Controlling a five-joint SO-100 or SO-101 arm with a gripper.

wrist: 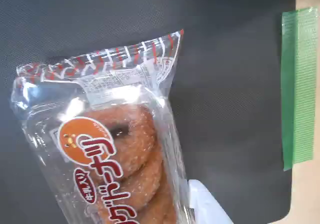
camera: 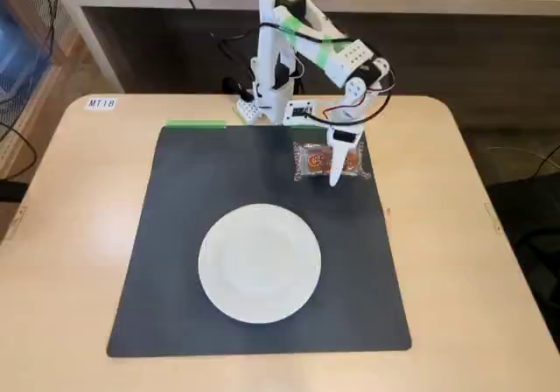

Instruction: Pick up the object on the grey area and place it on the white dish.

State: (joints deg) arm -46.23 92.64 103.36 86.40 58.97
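My claw is down at the doughnut packet, which lies flat on the dark grey mat near the mat's far edge in the fixed view, toward its far right corner and just in front of my white base. One white finger crosses the front of the packet there, and in the wrist view a white fingertip shows at the bottom edge, touching the packet's right side; whether my jaws are clamped on it or merely straddling it I cannot tell. The wrist view shows the packet close up: clear wrapper, a crimped end with red stripes toward the top, brown ring doughnuts inside, and an orange round label with red lettering. The white plate sits on the same mat, nearer the camera than the packet and well apart from it, bare. A strip of green tape marks the mat's far left corner, and in the wrist view green tape runs along the mat's right edge, on the beige tabletop.
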